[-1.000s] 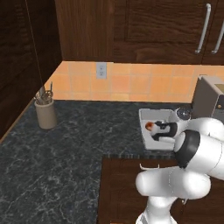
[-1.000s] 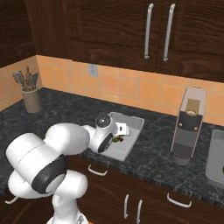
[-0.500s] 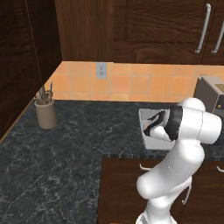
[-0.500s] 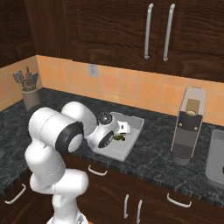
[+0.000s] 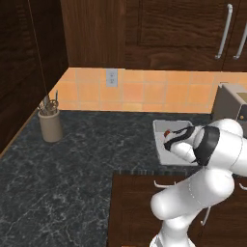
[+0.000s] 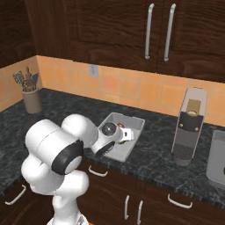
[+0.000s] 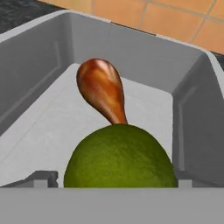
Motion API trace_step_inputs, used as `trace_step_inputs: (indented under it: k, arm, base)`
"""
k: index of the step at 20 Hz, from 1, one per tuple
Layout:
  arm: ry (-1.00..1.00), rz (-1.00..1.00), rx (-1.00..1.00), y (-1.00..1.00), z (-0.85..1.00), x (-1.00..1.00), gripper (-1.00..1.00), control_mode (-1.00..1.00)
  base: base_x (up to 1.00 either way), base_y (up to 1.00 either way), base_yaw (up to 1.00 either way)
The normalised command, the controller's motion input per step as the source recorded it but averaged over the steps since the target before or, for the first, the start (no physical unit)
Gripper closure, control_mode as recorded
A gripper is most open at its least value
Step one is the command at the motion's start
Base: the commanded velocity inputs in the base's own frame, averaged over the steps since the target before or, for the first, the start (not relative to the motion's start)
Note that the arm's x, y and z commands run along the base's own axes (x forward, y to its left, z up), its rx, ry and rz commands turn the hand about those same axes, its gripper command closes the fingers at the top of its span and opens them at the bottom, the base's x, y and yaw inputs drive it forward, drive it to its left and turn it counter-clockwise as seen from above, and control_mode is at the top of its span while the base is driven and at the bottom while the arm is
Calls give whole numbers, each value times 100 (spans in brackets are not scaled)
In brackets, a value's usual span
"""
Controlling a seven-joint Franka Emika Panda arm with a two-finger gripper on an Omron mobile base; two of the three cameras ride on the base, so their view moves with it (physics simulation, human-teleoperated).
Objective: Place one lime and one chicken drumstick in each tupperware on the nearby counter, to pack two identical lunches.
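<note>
Gripper (image 7: pixel 112 186): my fingers stand apart, lime (image 7: pixel 120 157) loose between them.
Tupperware (image 7: pixel 39 52): drumstick (image 7: pixel 101 89) lies just beyond.
Advice: I'd lift straight out, clear of both.

My work surface: the counter and the items standing on it.
Before me runs the counter (image 5: pixel 72 159), a dark marbled stone top wrapping the corner below an orange tiled wall. A grey tupperware (image 6: pixel 134 124) sits on it directly ahead of me, near the front edge. A beige utensil holder (image 5: pixel 50 126) stands well apart from it, towards the corner on my left. On my right a coffee machine (image 6: pixel 188 127) stands on the stone, and just beyond it a grey box (image 6: pixel 218 159) at the edge of the right base view.
</note>
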Motion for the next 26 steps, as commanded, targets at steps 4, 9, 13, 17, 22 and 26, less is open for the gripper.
trace_step_inputs:
  k: [4,9,13,17,22,26]
  arm:
    - [0,0,0,2,100,-10,-100,-100]
    - [16,0,0,3,86,4,-100,-100]
    - [27,5,-1,30,-44,51,-100,-100]
    - [17,8,0,17,-47,78,-100,-100]
    - [0,2,0,9,-7,0,-100,-100]
    - [-25,0,-4,61,47,-78,-100,-100]
  base:
    - [0,0,0]
    - [0,0,0]
    - [0,0,0]
    - [0,0,0]
    - [0,0,0]
    - [0,0,0]
